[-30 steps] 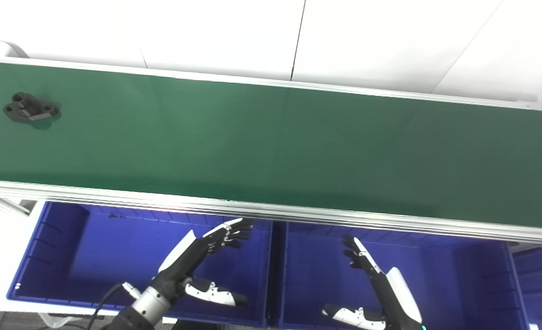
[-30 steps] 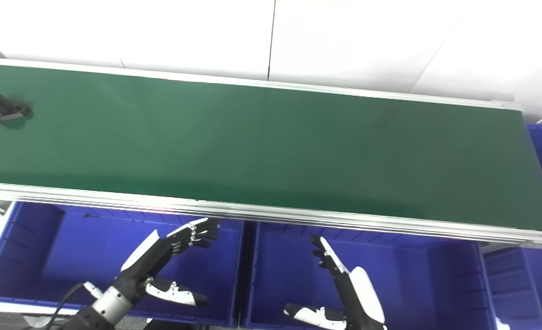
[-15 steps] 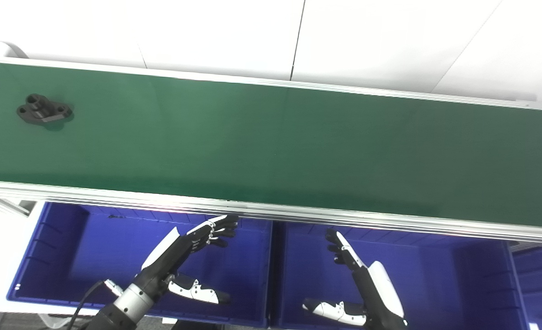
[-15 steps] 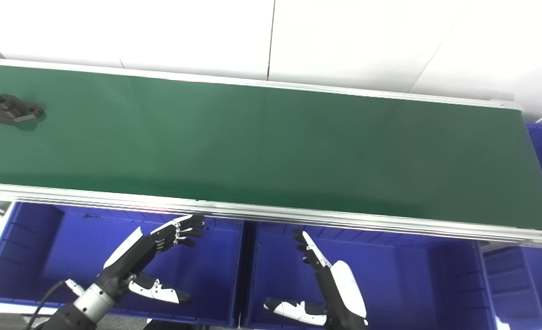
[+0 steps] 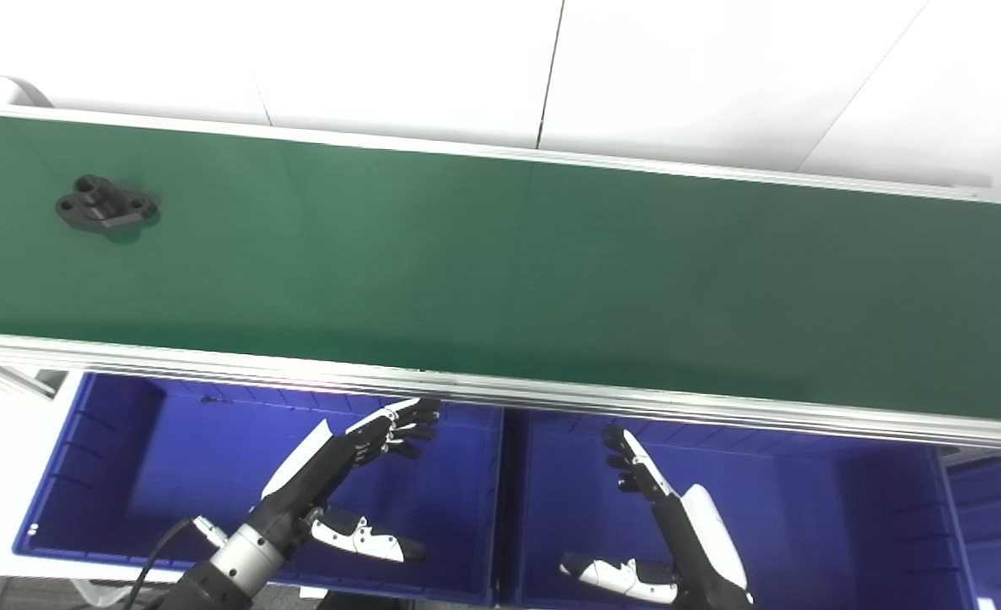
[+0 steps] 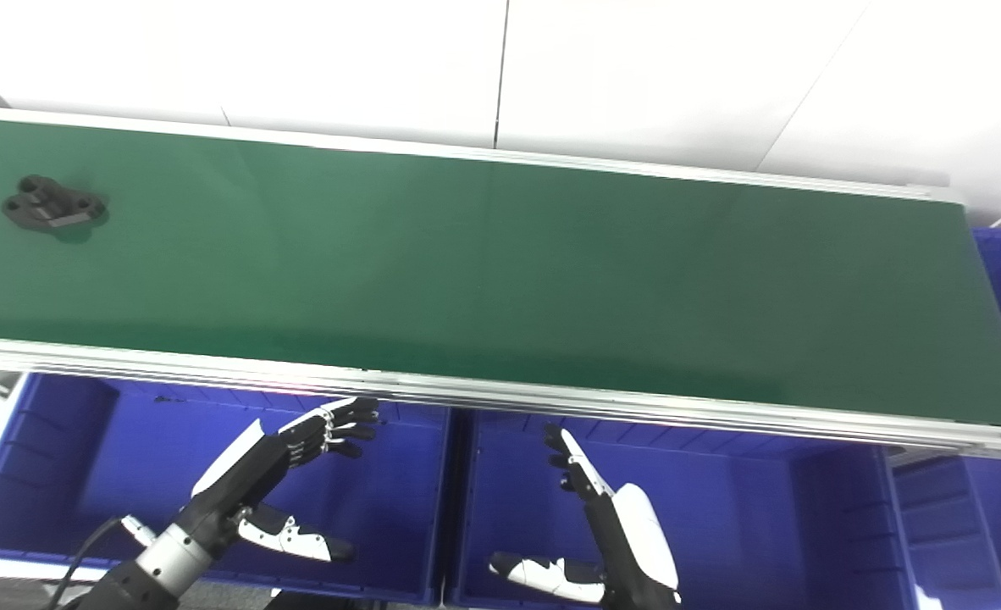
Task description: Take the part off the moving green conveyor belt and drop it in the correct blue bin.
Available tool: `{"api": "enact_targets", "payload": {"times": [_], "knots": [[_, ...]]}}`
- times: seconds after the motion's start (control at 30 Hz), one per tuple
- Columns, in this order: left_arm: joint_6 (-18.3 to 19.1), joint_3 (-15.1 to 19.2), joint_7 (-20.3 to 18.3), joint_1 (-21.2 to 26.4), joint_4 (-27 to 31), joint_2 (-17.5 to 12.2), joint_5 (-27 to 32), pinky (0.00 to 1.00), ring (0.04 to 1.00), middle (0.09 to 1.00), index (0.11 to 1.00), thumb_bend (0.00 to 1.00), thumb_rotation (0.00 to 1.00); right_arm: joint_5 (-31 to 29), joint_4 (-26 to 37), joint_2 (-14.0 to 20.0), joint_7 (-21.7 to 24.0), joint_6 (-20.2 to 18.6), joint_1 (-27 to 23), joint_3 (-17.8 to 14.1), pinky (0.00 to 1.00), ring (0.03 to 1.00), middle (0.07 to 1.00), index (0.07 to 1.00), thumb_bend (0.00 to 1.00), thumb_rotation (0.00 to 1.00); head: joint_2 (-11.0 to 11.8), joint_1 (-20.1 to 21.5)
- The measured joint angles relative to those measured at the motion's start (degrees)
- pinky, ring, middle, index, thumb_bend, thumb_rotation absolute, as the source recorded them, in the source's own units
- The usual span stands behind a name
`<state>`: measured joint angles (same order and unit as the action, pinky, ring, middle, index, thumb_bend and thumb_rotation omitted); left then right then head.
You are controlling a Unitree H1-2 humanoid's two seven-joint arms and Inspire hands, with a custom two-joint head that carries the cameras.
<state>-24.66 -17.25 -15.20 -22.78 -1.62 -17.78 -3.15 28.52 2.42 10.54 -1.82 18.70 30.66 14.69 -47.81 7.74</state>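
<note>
One part point(image 5: 106, 203) rides the belt point(image 5: 500, 271); two spread, empty hands, left hand point(image 5: 331, 474) and right hand point(image 5: 678, 534), above two bins point(image 5: 111, 440)

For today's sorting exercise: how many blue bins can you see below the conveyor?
3: left blue bin under the left robot hand, middle blue bin under the right robot hand, third blue bin cut off at right.

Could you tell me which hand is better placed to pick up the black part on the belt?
Probably the left hand: the black part lies at the belt's left end, nearer it than the right hand. Both are open.
</note>
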Motion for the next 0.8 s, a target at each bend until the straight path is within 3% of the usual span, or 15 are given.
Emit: {"api": "enact_targets", "payload": {"times": [0.3, 0.43, 0.5, 0.57, 0.8], "knots": [[-0.01, -0.28, 0.22, 0.01, -0.01, 0.7, -1.24, 0.74, 0.814, 0.865, 0.872, 0.83, 0.17, -1.08, -0.88, 1.07, -0.8, 1.16, -0.12, -0.07, 0.8, 0.876, 0.92, 0.966, 0.8, 0.49, -0.26, -2.99], [-0.02, -0.44, 0.62, 0.03, -0.1, 0.96, -2.06, 0.74, 0.817, 0.867, 0.874, 0.82, 0.19, -2.36, -0.89, 1.8, -0.68, 1.33, -0.13, -0.08, 0.81, 0.883, 0.928, 0.972, 0.8, 0.5, 0.79, -4.14], [-0.11, -0.7, 0.91, 0.05, -0.55, 1.13, -2.38, 0.75, 0.818, 0.867, 0.87, 0.83, 0.19, -2.39, -1.62, 1.97, -0.94, 2.05, -0.23, -0.09, 0.79, 0.87, 0.921, 0.967, 0.8, 0.5, 3.07, -6.15], [-0.19, -0.99, 1.32, 0.08, -1.92, 1.76, -2.28, 0.76, 0.818, 0.864, 0.861, 0.84, 0.17, -2.07, -4.52, 2.32, -2.19, 4.23, -0.8, 0.39, 0.77, 0.86, 0.917, 0.965, 0.8, 0.49, 8.33, -10.79], [-0.21, -3.65, 3.76, 0.29, -4.41, 2.52, -4.82, 0.76, 0.805, 0.828, 0.819, 0.87, 0.12, -2.78, -8.72, 5.18, -6.33, 4.91, -1.77, 2.48, 0.72, 0.845, 0.918, 0.968, 0.82, 0.48, 14.75, -21.53]]}}
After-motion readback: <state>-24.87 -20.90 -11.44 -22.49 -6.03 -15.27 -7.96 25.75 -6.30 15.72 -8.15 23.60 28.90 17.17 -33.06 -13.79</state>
